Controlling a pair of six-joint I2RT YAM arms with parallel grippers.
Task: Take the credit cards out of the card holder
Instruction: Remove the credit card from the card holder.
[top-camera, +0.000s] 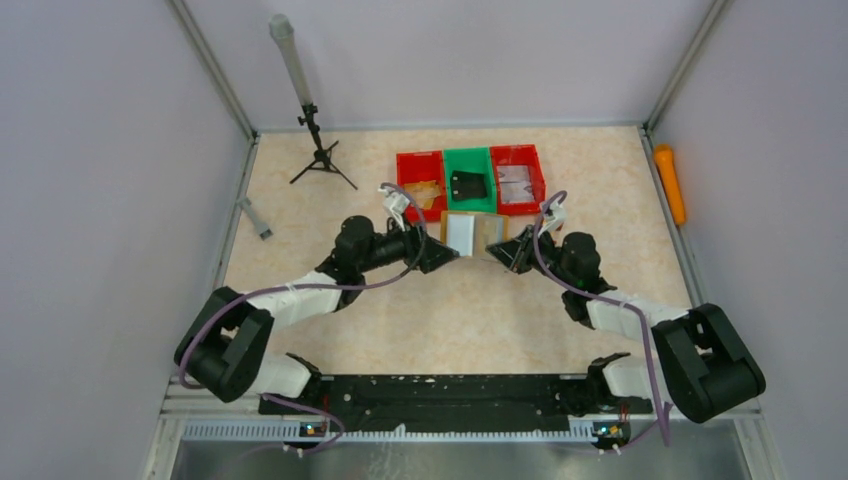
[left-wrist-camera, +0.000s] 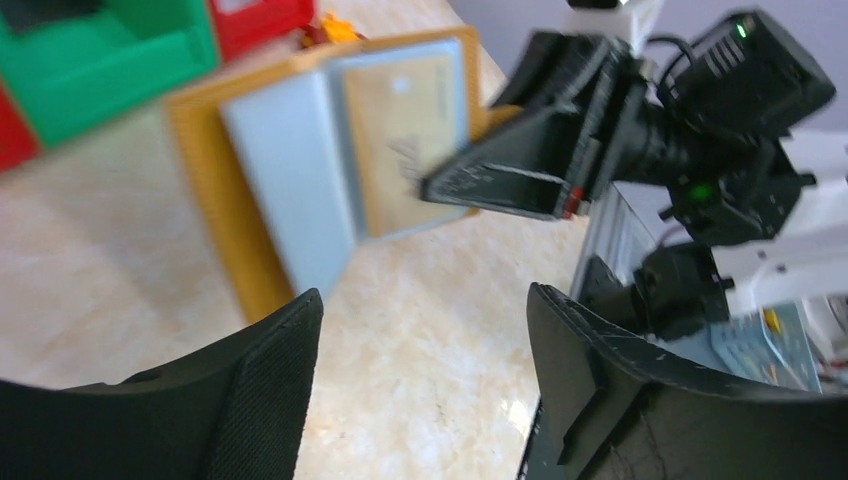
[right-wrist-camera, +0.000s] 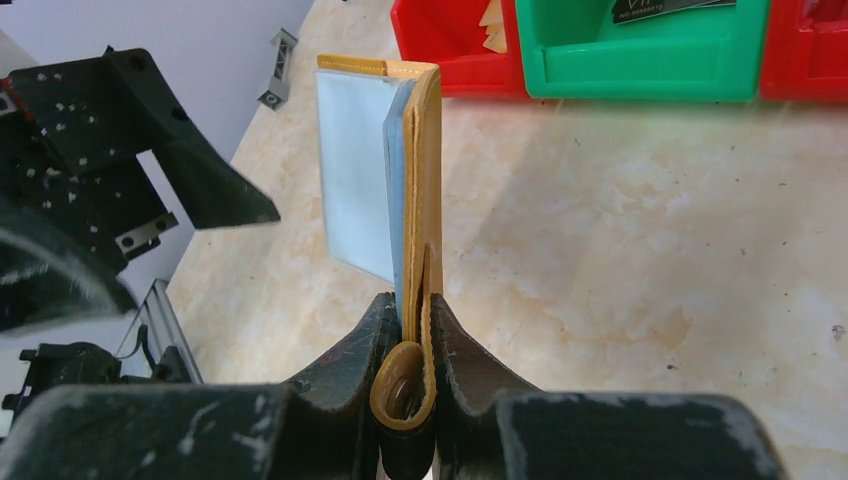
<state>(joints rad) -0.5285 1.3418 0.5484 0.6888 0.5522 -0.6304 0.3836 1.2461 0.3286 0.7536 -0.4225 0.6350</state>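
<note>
While my left gripper (top-camera: 447, 252) hangs jaws wide and empty, just left of the card holder (top-camera: 472, 232), the holder is spread open mid-table, in front of the green bin (top-camera: 470, 178). I see one tan card (left-wrist-camera: 405, 130) in its clear sleeve. Right gripper (top-camera: 497, 250) is pinched narrow on the holder's tab-side edge.

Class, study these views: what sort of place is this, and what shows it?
Probably a robotics lab test cell: two robot arms bolted to a table, plain grey walls enclosing it, and coloured sorting bins.
</note>
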